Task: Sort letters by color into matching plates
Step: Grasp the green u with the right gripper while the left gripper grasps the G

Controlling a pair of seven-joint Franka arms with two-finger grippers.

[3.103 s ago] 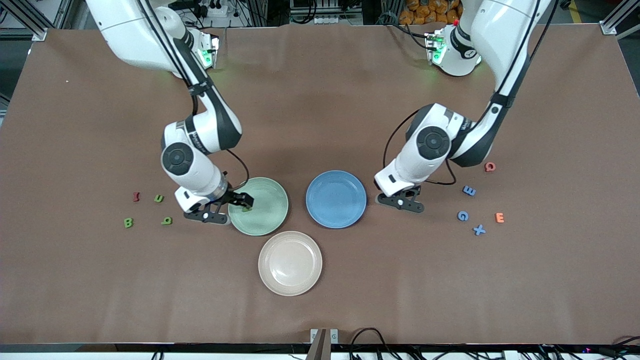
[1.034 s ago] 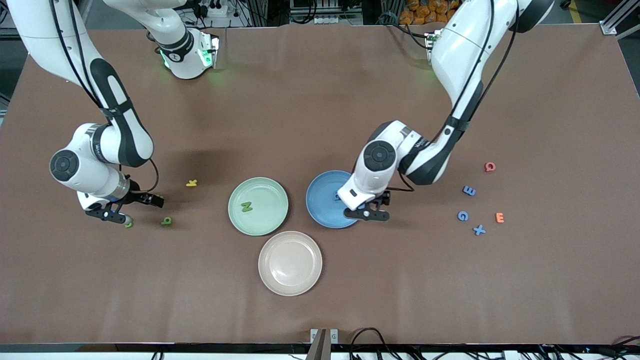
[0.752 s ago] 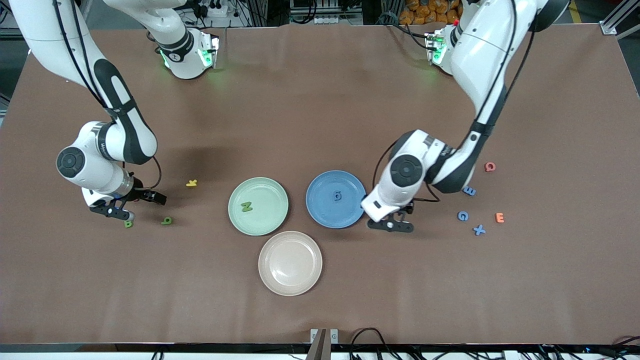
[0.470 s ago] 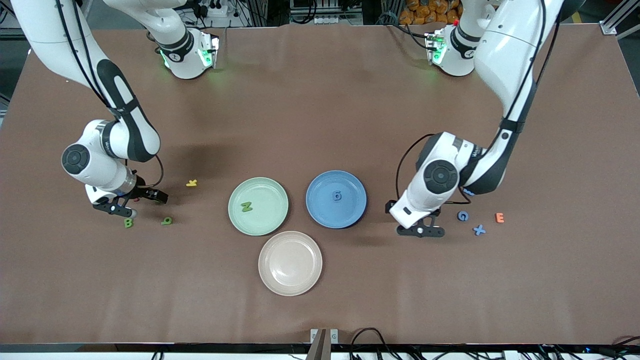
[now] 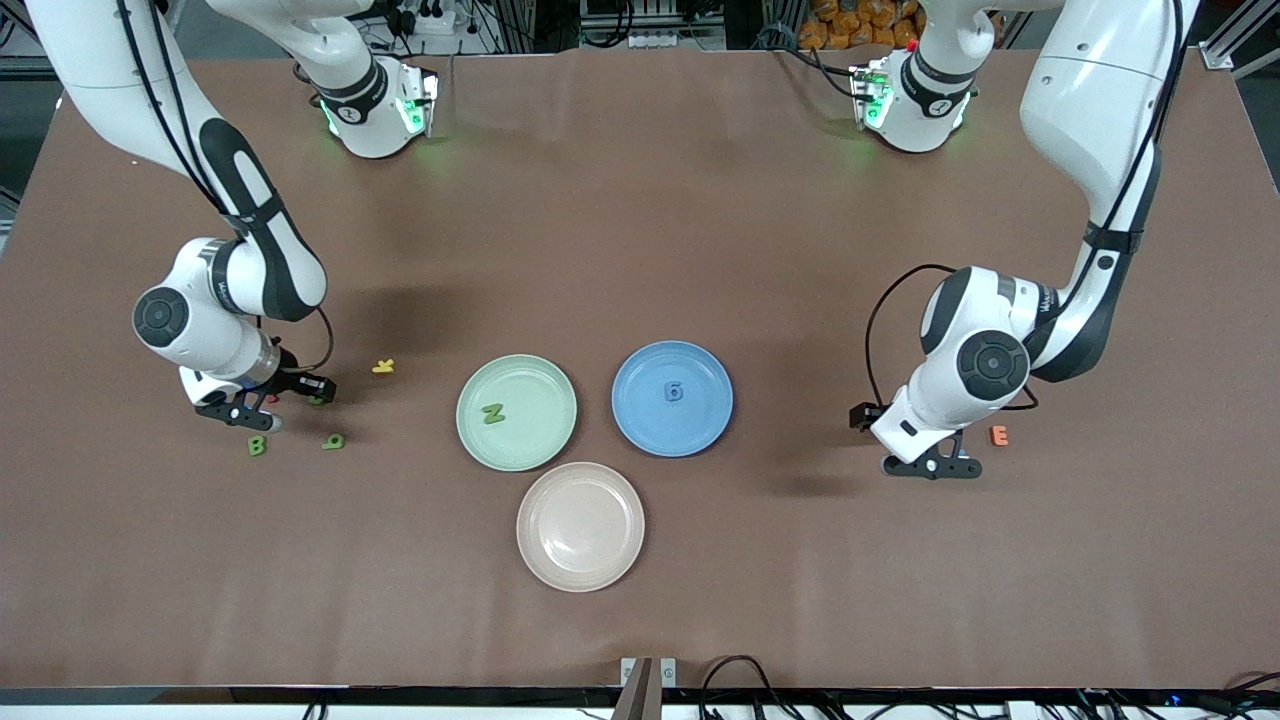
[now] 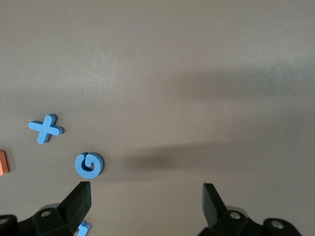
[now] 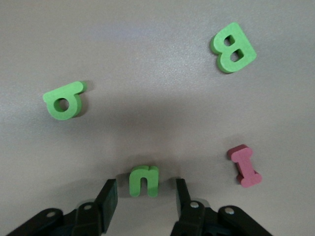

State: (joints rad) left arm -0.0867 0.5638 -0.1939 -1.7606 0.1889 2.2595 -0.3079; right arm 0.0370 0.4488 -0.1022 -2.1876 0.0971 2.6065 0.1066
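The front camera sits high across the table (image 5: 640, 230) from the robots, looking down at a steep angle – arm bases at 12 o'clock, cable clutter at 6. It takes in the whole tabletop, so everything looks tiny.

The left wrist camera looks straight down from close up, its own fingertips (image 6: 78, 199) poking in at 6 o'clock. It shares the blue X (image 6: 45, 129) and blue G (image 6: 89, 164) patch, which the arm hides from the front view.

The right wrist camera is just as close – green U (image 7: 143, 180) at 6 o'clock, green B (image 7: 233, 47) at 1. The front view shows that B (image 5: 257, 446) at about 8 o'clock.
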